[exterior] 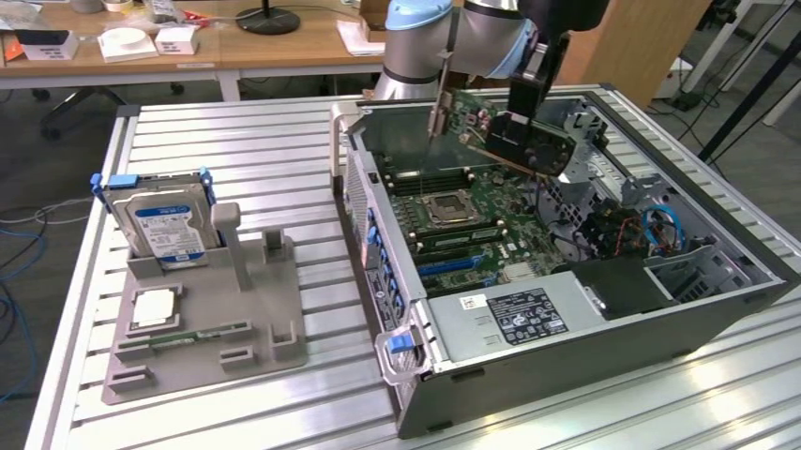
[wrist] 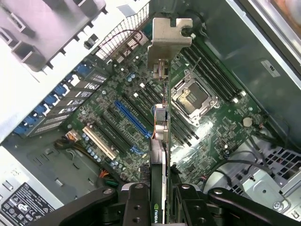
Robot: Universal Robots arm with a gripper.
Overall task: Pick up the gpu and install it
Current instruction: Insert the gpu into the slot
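Gripping gpu (exterior: pixel 523 133) mid-air over open computer case (exterior: pixel 564 367).
Pinched in hand (wrist: pixel 160 190) by both faces, tilted, silver bracket (wrist: pixel 169 35) pointing away from wrist, above motherboard (wrist: pixel 117 110); well apart from hard drive (exterior: pixel 169 225) in grey holder (exterior: pixel 213 323) on surface (exterior: pixel 250 141) at exterior view's left.

Green-and-black gpu (exterior: pixel 523 142), silver bracket (wrist: pixel 168 38) — green motherboard (wrist: pixel 107 100), blue slot (wrist: pixel 133 117).
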